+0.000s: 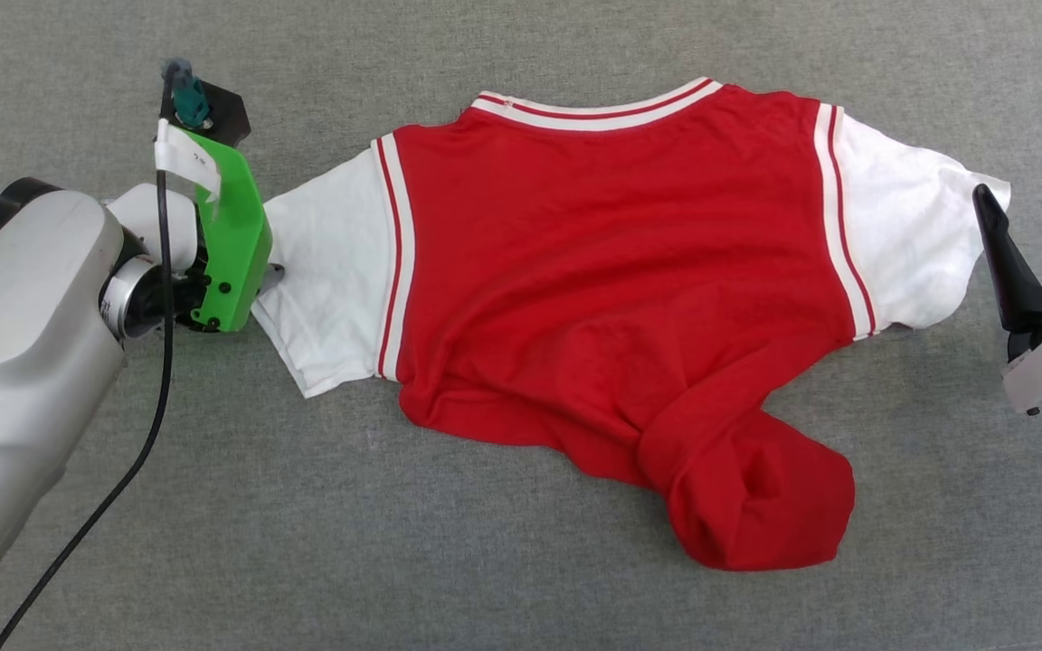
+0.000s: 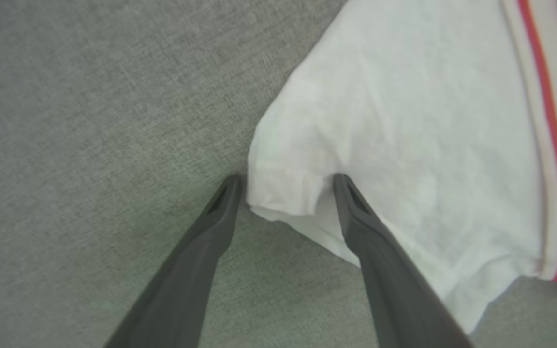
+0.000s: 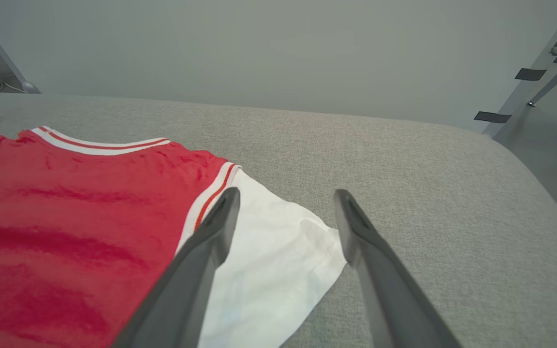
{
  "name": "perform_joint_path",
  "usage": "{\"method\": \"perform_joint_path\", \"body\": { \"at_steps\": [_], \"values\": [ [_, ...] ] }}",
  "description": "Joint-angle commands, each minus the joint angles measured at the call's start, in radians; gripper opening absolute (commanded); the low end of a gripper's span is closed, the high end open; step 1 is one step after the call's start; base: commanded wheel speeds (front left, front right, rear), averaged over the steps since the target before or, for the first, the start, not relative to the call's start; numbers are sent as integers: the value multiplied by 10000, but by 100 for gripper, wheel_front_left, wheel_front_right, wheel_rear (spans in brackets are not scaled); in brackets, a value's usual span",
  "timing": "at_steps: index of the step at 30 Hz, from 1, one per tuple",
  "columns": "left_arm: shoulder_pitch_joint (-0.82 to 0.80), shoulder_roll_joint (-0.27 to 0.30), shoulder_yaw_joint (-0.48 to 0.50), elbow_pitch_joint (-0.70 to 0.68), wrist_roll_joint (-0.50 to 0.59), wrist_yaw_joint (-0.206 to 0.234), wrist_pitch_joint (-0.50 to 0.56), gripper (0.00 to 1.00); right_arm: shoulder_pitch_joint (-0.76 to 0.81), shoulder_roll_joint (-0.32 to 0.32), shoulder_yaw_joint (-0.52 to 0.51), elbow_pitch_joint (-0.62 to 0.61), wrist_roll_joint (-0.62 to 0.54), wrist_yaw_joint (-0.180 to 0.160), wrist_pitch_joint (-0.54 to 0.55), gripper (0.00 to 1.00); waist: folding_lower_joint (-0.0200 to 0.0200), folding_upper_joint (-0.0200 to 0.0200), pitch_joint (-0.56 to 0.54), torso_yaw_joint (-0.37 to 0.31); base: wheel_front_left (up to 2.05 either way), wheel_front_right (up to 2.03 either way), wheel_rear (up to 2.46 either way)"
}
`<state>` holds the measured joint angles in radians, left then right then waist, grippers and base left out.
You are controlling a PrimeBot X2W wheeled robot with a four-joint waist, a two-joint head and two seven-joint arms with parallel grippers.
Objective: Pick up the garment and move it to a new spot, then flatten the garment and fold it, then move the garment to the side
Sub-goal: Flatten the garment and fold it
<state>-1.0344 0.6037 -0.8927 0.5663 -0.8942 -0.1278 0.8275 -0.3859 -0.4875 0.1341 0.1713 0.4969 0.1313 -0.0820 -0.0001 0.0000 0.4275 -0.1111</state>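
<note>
Garment [image 1: 611, 271] spread on the grey surface [image 1: 213, 506], hem [image 1: 756, 488] bunched. Left gripper [image 2: 285, 179] open, astride a white sleeve [image 2: 394, 135] corner, gripping nothing — seat cloth deep before closing. Right gripper [image 3: 285, 193] open, empty, beside the other sleeve [image 3: 278, 256].

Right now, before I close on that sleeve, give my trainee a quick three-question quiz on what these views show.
1. True or false: the left claw is shut on the collar of the garment.
2. Which part of the garment lies bunched up? A) collar B) lower hem C) both sleeves
3. Fill in: the right claw hovers ___ by the right sleeve.
Key: 1 false, it is open, straddling a corner of the left sleeve; 2 B; 3 open.
</note>
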Motion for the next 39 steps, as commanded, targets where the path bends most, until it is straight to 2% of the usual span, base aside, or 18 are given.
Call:
{"method": "perform_joint_path", "body": {
  "at_steps": [1,7,15,21,26,30,33,39],
  "values": [
    [302,-2,-357,161,-151,-28,15,0,-92,-82,16,27,53,-6,16,100,1,0,1,22,0,0,0],
    [92,184,-629,71,-406,-28,-1157,0,-279,-347,24,147,168,-6,-55,100,1,0,-309,165,0,0,0],
    [18,768,-225,-503,-611,-28,-3356,0,-783,-1296,-187,-89,422,-6,738,100,1,0,-823,466,0,0,0],
    [233,1242,-101,-1216,-448,30,-4093,0,-1412,-2147,381,-450,1559,-6,3121,100,1,0,-869,735,0,0,0],
    [485,1383,-109,-1970,-297,287,-4400,0,-2123,-2952,1202,-220,2792,-6,6070,100,1,0,-677,973,0,0,0],
    [496,1296,-117,-2401,-153,486,-4598,0,-2783,-3266,1732,327,3214,-6,8176,100,1,0,-417,1188,0,0,0],
    [422,1177,-121,-2644,-59,580,-4713,0,-3247,-3204,2084,738,3162,-6,9025,100,1,0,-174,1349,0,0,0],
    [173,1034,-74,-2898,59,638,-4871,0,-3904,-2745,2417,1580,2982,-6,9239,100,1,0,322,1608,0,0,0]
  ]
}}
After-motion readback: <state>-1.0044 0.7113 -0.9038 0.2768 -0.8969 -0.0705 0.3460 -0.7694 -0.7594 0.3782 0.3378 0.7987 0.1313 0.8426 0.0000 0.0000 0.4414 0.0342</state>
